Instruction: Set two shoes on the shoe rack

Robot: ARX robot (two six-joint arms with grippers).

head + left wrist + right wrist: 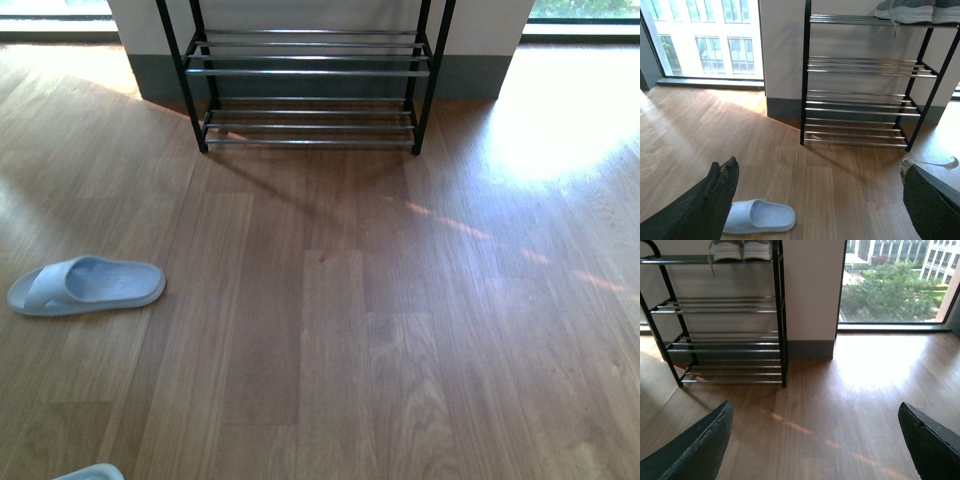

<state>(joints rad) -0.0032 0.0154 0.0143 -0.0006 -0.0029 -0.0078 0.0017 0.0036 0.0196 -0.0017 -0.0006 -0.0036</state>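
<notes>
left wrist view: two shoes (905,11) atop one shoe rack (860,73); both arms' jaws spread empty.

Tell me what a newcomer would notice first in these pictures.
The black-and-chrome shoe rack stands against the wall straight ahead. Two grey sneakers sit side by side on its top tier, seen only in the wrist views. A pale blue slide sandal lies on the wooden floor to the robot's left.
</notes>
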